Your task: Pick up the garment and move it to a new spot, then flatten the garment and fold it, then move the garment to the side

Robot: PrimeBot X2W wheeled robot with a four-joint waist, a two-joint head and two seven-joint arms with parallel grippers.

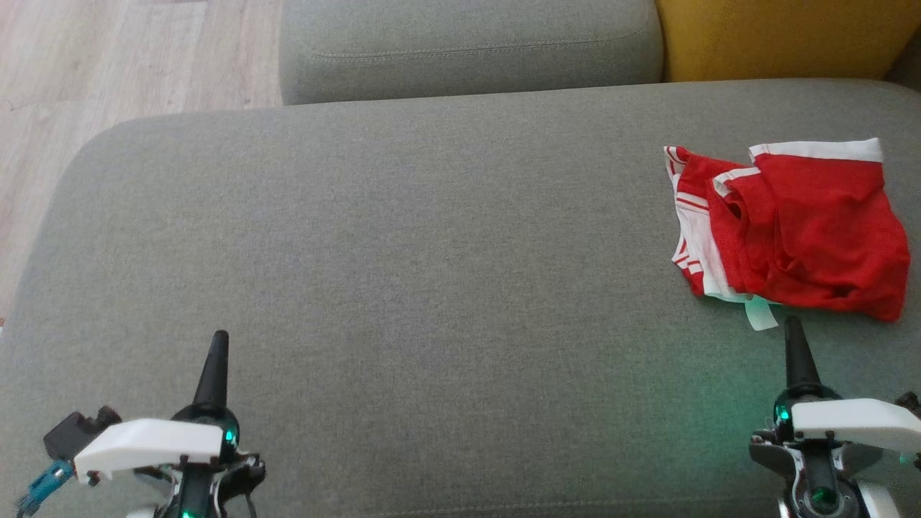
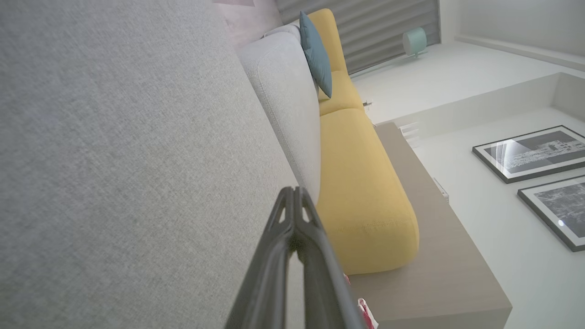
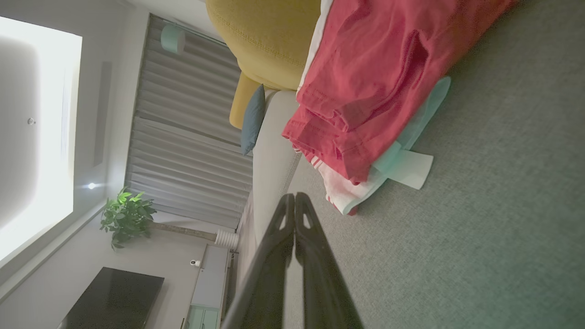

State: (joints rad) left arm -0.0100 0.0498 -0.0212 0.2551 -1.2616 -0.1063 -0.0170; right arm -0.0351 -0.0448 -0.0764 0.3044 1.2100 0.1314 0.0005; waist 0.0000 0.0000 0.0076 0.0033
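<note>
At lower left of the head view, the left gripper rests over the grey seat, its jaws pressed together on nothing. At the right edge of the frame lies the garment, red with white trim. It sits in a loose, layered bundle, with a white tag poking out below. Just beneath it, at lower right, the right gripper points up toward the hem, near the cloth but apart from it, its jaws likewise closed and empty. The scene fits either a rumpled garment awaiting pickup or a roughly folded one already set aside. The pictures do not show which, so the next move cannot be judged.
</note>
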